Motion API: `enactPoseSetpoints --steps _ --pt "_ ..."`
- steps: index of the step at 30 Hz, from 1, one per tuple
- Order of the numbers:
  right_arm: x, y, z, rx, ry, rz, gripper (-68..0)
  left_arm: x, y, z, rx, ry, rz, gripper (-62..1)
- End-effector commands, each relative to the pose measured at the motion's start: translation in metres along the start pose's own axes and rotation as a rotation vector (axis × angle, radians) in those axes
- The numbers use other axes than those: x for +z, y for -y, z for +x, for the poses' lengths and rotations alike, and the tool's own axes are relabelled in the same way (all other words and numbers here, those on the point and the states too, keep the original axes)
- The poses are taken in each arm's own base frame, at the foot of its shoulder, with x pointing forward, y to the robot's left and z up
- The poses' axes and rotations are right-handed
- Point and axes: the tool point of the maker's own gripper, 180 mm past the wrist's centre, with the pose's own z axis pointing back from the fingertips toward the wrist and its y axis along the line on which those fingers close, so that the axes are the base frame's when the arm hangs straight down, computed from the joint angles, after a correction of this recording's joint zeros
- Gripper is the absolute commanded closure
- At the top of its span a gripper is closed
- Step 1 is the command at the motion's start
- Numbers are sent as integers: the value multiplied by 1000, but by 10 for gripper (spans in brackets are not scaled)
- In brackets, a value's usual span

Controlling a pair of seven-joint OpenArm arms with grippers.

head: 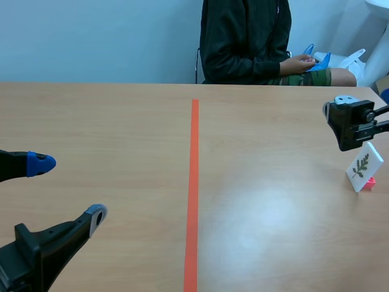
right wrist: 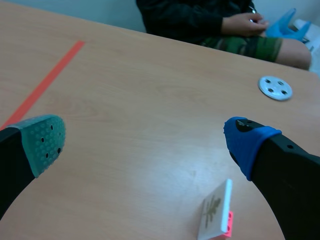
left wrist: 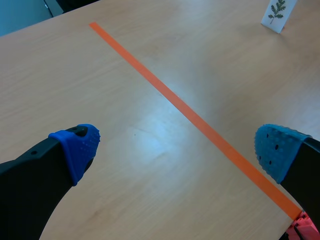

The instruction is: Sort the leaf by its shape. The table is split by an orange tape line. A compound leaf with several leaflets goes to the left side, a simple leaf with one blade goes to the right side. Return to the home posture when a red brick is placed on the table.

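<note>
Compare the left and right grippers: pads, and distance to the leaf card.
Left gripper shows two blue pads; right gripper one grey-green, one blue. Left gripper is far from the leaf card; right gripper is close above it. Both are open, holding nothing.

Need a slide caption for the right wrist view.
Open right gripper poised over the compound-leaf card on its pink base, person seated beyond.

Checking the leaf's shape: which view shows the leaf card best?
Scene view: the leaf card faces the camera, several leaflets visible. Left wrist view shows it far ahead, cropped; right wrist view sees it at a slant.
</note>
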Motion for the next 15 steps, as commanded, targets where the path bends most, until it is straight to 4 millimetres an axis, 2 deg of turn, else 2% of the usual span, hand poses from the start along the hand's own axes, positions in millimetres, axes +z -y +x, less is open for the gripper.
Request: enactPoseSetpoints --steps 1,6,15 --pt "4 -4 10 10 18 25 -679 -1 1 6 1 24 -5 -623" --pt "21 -42 18 -4 27 119 -679 -1 1 6 1 25 -5 -623" --pt "46 -103 7 -37 -26 286 -679 -1 1 6 2 25 -5 -623"
